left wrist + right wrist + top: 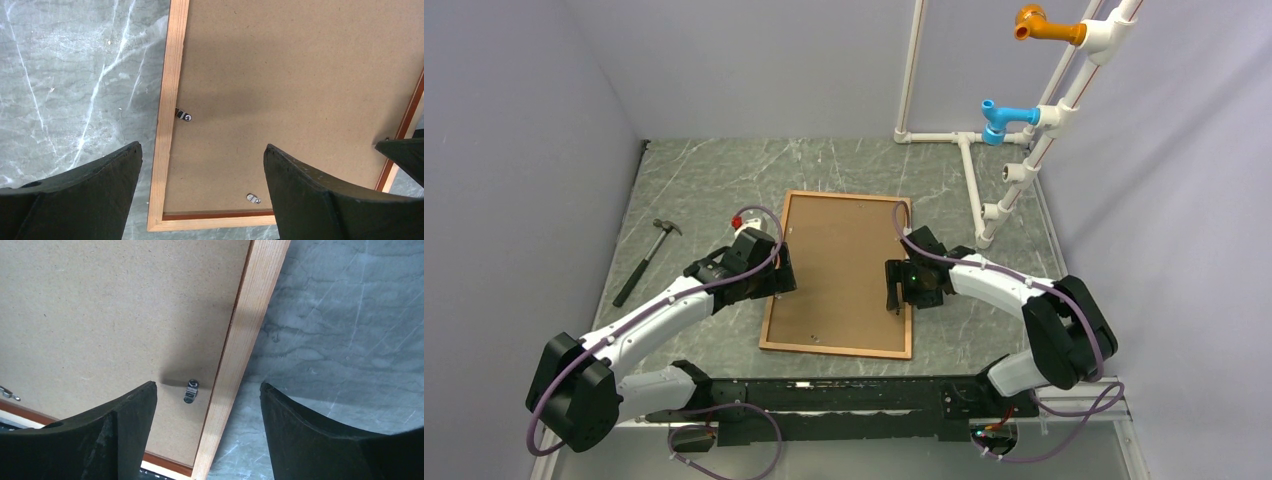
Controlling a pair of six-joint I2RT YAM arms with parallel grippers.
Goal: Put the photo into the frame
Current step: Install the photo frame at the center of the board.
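Left gripper and right gripper hang wide open and empty over the frame, so we line up squarely on each small clip before pushing it.

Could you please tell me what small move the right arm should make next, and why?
Probably lower the right tool onto the small metal clip and turn it. The tool hangs open over the right rail of the frame, the clip lies just beneath its gap, and the backing board lies in the frame; the photo is not visible.
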